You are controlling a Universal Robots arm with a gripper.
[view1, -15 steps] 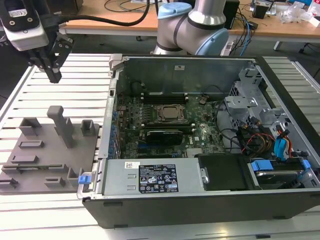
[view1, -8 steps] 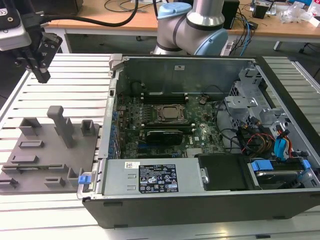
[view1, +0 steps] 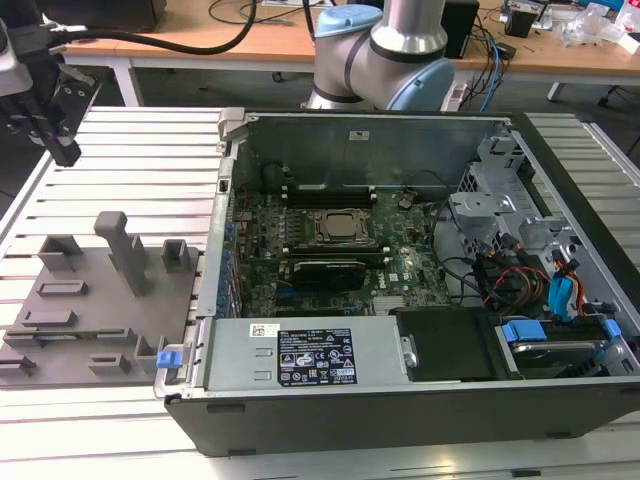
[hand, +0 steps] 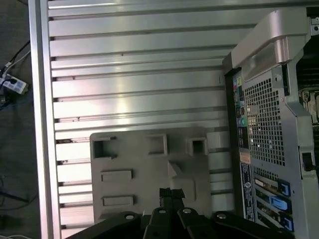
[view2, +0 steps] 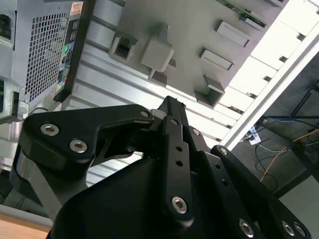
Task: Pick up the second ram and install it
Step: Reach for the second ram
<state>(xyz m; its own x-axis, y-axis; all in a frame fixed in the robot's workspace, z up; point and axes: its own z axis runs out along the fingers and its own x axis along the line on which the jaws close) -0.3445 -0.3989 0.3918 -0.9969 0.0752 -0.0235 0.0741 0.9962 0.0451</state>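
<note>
Gripper (hand: 172,191) fingers pressed together, nothing held; poised near grey fixture block (hand: 129,159), beside open computer case (view1: 350,425).

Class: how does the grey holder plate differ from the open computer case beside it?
The grey holder plate lies low and flat, with small posts and pockets; the computer case stands taller, walled and open-topped. The plate is plain grey; the case is black and silver, packed with a green board and cables. Both rest on the slatted metal table.
</note>
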